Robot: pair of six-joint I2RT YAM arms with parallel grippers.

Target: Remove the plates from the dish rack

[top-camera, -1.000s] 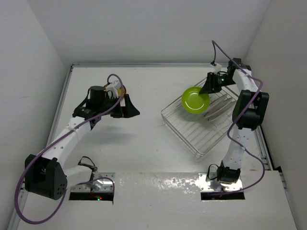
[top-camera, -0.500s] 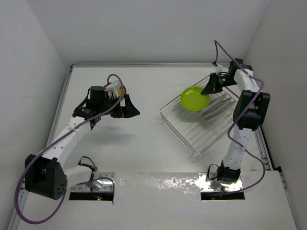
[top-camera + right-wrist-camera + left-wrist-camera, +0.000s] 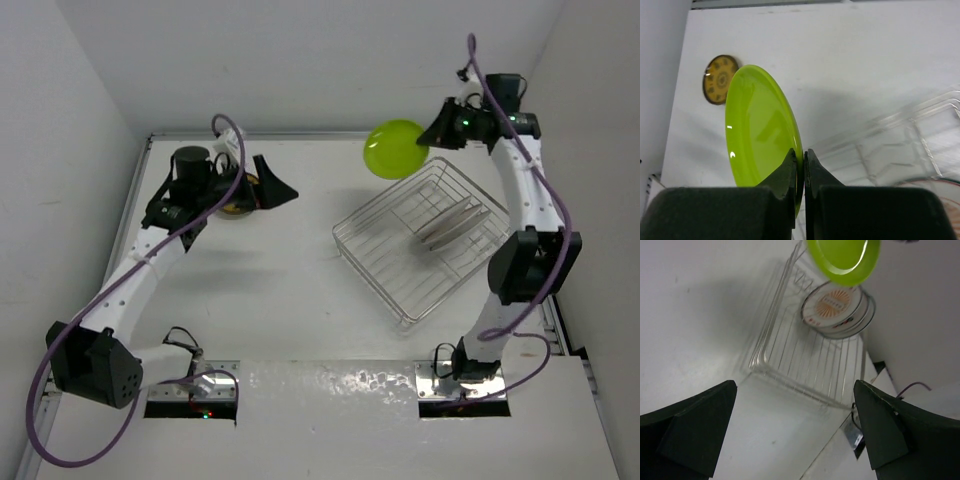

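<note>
My right gripper (image 3: 432, 133) (image 3: 801, 156) is shut on the rim of the lime green plate (image 3: 394, 148) (image 3: 760, 132) and holds it in the air above the far corner of the dish rack (image 3: 430, 238). The rack (image 3: 805, 360) still holds white plates with an orange patterned centre (image 3: 836, 306), leaning upright (image 3: 452, 226). A yellow-orange speckled plate (image 3: 719, 79) lies flat on the table at the far left, partly hidden under my left arm (image 3: 238, 208). My left gripper (image 3: 280, 190) (image 3: 792, 432) is open and empty above the table, near that plate.
White walls close in on the left, back and right. The rack sits skewed on the right half of the table. Metal mounting plates (image 3: 215, 380) lie at the near edge by the arm bases.
My right gripper has lifted the green plate up out of the rack and towards the back. My left arm has swung back and up, uncovering part of the yellow-orange plate.
</note>
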